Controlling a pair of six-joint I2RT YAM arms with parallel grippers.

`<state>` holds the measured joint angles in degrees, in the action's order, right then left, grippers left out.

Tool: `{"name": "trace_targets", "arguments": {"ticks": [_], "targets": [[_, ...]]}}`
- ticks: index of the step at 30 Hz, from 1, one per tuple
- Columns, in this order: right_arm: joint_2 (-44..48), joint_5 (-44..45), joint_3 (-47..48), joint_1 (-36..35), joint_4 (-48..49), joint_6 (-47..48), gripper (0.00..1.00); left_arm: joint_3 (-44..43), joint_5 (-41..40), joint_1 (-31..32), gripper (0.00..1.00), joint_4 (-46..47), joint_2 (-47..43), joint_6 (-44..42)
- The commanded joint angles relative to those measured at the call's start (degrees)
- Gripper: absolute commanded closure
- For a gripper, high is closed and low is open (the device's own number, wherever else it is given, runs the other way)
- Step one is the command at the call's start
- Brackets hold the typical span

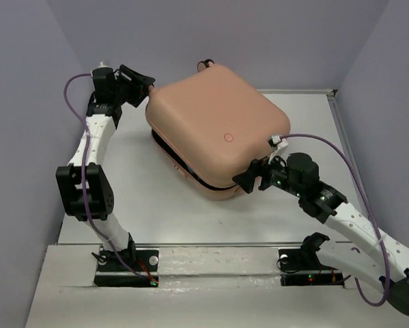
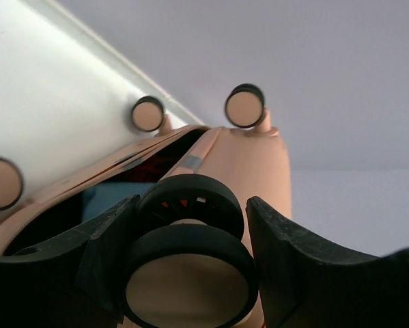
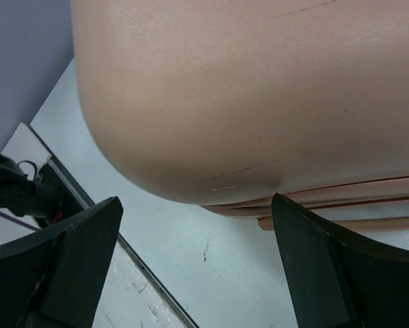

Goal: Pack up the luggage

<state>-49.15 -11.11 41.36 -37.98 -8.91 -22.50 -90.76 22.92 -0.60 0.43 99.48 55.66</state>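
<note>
Seemingly to steady it, the left gripper (image 1: 148,87) is pinching a corner wheel (image 2: 187,273) of the suitcase (image 1: 214,130), which is lying nearly shut on the table (image 1: 136,184). The right gripper (image 1: 248,179), spread wide, is hovering at its near corner, likely to press the lid.

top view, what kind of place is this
Likely a robot test cell: a left arm and right arm bolted to a white table, plain lilac walls, a peach suitcase as prop.

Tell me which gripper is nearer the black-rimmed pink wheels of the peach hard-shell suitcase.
Left. The left gripper straddles one wheel; the right gripper faces the suitcase's near corner.
</note>
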Motion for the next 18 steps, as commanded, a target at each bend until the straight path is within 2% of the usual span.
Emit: {"name": "trace_targets", "arguments": {"ticks": [1,2,3,4,5,7,8,10,14,18], "targets": [[5.9,6.5,-2.2,-0.3,-4.1,-1.7,0.09,7.0,3.4,-1.2,0.94,5.7,-11.3,-3.5],[6.8,8.8,-2.9,-0.3,-5.0,-2.3,0.19,10.8,3.8,-1.6,0.94,6.0,-12.7,-4.1],[7.6,10.2,-3.2,-0.3,-6.5,-2.7,0.25,12.9,4.0,-1.8,0.94,6.3,-13.3,-4.4],[8.9,14.3,-3.7,-0.3,-7.3,-4.0,0.41,16.1,4.3,-2.0,0.94,7.1,-14.2,-4.8],[9.5,16.4,-4.1,-0.3,-8.1,-4.7,0.51,17.6,4.8,-2.2,0.94,7.7,-14.5,-4.7],[10.9,20.4,-5.6,-0.3,-9.9,-6.8,0.65,20.2,5.1,-2.8,0.94,9.6,-14.8,-4.5],[12.7,23.3,-6.4,-0.3,-10.2,-8.1,0.76,22.0,5.5,-3.0,0.94,10.0,-14.7,-4.4],[15.1,27.2,-8.0,-0.3,-11.0,-9.7,0.8,23.3,5.6,-3.4,0.94,11.2,-13.9,-4.4],[17.0,32.9,-10.4,-0.3,-11.6,-10.7,0.8,21.7,5.9,-4.0,0.94,11.5,-10.6,-4.8],[10.9,29.8,-10.8,-0.3,-9.8,-9.7,0.79,20.6,6.4,-4.1,0.94,11.5,-7.6,-5.4]]}}
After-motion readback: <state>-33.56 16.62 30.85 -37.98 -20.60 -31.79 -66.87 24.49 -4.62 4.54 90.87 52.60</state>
